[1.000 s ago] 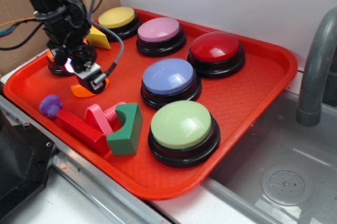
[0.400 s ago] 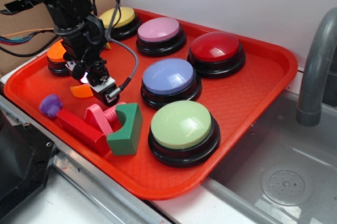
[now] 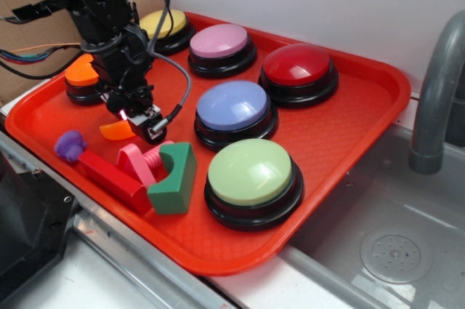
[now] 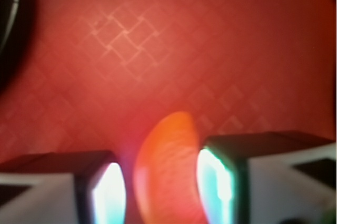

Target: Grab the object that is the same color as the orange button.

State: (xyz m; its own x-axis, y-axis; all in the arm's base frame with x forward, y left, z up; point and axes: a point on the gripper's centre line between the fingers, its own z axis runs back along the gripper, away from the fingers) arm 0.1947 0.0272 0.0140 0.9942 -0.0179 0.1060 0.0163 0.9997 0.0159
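The small orange crescent [image 3: 115, 131] lies on the red tray [image 3: 349, 127], left of the pink screw toy. My gripper [image 3: 136, 121] is down at tray level with its jaws closed in on the crescent. In the wrist view the crescent [image 4: 167, 174] sits between the two lit fingertips [image 4: 215, 179]; the right one touches it and the left one is a sliver away. The orange button [image 3: 81, 76] stands at the tray's far left, partly hidden behind my arm.
Yellow [image 3: 163, 25], pink [image 3: 220, 43], red [image 3: 298, 69], blue [image 3: 234, 109] and green [image 3: 251, 174] dome buttons fill the tray. A green block [image 3: 174, 178], a pink screw [image 3: 138, 160], a red bar with a purple knob [image 3: 73, 147] lie at the front left. A grey faucet [image 3: 436, 91] and a sink are at the right.
My gripper moved right and down from beside the orange button onto the crescent. The crescent shifted slightly toward the front and now sits between the fingertips.
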